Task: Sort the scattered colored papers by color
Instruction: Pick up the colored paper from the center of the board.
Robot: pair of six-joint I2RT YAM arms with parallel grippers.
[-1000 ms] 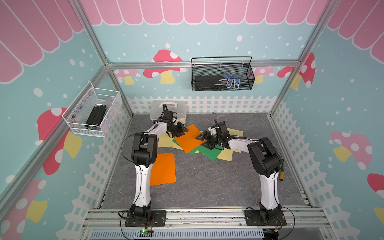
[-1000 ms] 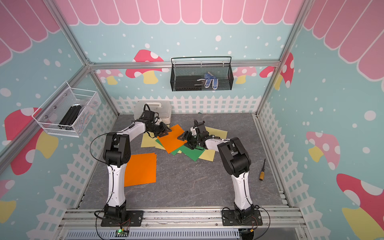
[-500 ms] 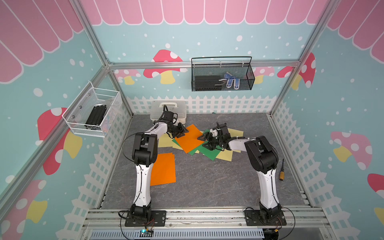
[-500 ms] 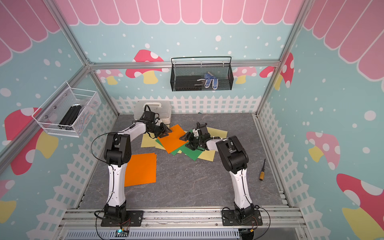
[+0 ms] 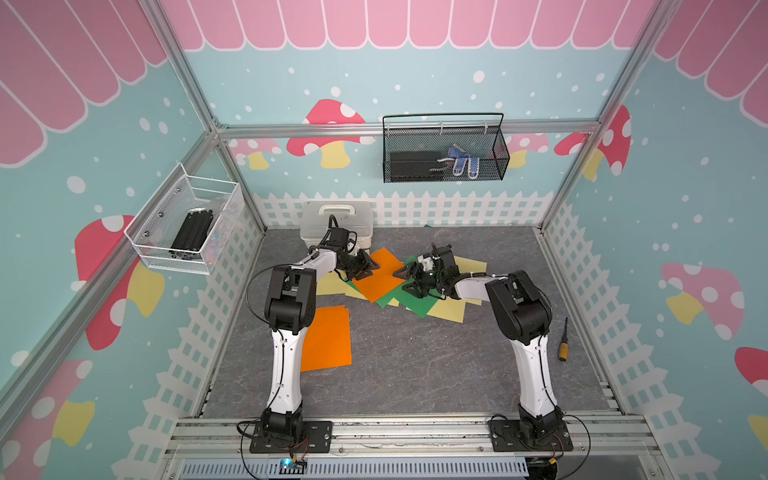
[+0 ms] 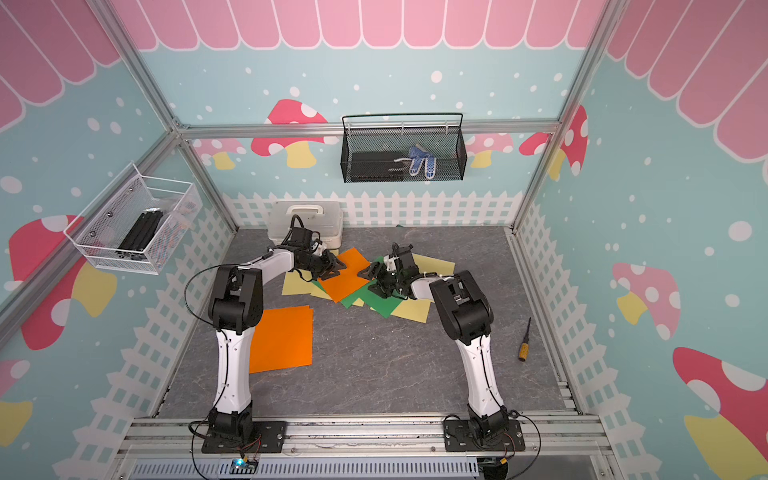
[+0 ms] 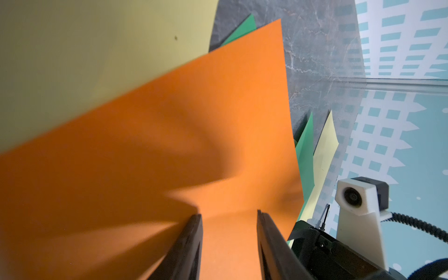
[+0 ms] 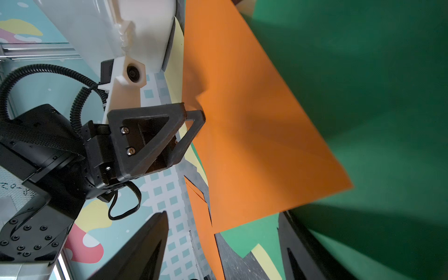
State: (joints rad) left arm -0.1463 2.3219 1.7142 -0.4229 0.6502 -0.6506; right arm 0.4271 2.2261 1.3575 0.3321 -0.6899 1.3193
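The colored papers lie in a loose overlapping pile at the back middle. On top is an orange sheet [image 5: 380,278] [image 6: 347,276], over green sheets [image 5: 415,301] and pale yellow sheets [image 5: 449,309]. A separate orange stack [image 5: 328,336] lies flat at the front left. My left gripper [image 5: 368,266] [image 7: 228,213] is open, its fingertips down on the top orange sheet [image 7: 194,133], which bulges beside them. My right gripper [image 5: 405,280] [image 8: 223,214] is open wide, low over the pile at the orange sheet's [image 8: 254,133] opposite corner, with green [image 8: 375,72] beneath.
A white lidded box [image 5: 336,212] stands against the back fence just behind my left gripper. A screwdriver [image 5: 563,347] lies near the right wall. A white wire basket [image 5: 187,224] and a black one [image 5: 444,153] hang on the walls.
My right arm's elbow has swung a little to the left and its gripper has edged toward the orange sheet, narrowing slightly. The left arm has moved down slightly.
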